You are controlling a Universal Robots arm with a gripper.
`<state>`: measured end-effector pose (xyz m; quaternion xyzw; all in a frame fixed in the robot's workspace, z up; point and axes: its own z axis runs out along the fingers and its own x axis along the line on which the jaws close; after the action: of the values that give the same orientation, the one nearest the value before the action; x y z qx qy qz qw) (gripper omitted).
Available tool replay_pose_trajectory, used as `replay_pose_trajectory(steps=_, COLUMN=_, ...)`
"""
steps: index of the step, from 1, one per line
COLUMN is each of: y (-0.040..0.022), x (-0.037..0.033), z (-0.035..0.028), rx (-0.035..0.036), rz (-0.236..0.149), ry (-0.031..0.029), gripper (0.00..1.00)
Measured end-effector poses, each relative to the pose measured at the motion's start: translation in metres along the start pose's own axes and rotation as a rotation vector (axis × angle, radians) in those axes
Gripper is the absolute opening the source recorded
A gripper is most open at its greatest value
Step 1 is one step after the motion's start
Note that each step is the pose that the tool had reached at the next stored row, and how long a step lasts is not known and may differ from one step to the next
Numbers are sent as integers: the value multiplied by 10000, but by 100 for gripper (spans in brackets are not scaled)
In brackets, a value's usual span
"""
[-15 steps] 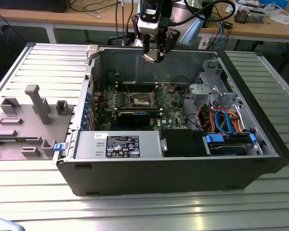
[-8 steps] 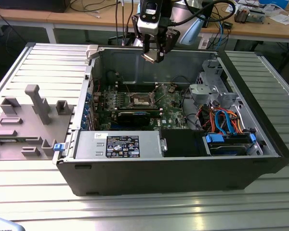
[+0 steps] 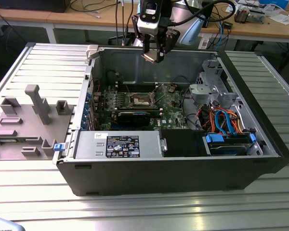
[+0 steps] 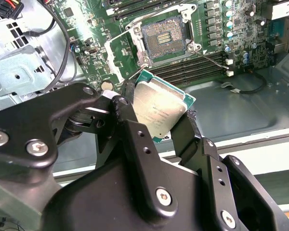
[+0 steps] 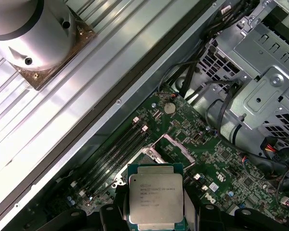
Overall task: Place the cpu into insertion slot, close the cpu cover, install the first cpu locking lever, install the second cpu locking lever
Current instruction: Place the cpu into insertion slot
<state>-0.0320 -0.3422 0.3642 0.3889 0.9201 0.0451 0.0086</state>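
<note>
The claw (image 4: 156, 115) is gripping the cpu (image 4: 160, 103) by two opposite edges, hovering above the far side of the open computer case (image 3: 159, 173). Below, the insertion slot (image 4: 164, 37) is lying uncovered on the green motherboard (image 3: 171, 103). Seating it well likely means levelling the chip, matching corners, and lowering straight.

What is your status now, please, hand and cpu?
Report: hand shut on cpu, high over the open case. Empty insertion slot uncovered. Path to it looks free.
</note>
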Motion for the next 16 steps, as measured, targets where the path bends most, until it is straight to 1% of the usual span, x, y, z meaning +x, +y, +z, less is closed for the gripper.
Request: replay_pose_trajectory(steps=16, y=0, x=0, z=0, rx=-1, rz=59, ry=-5, gripper=55)
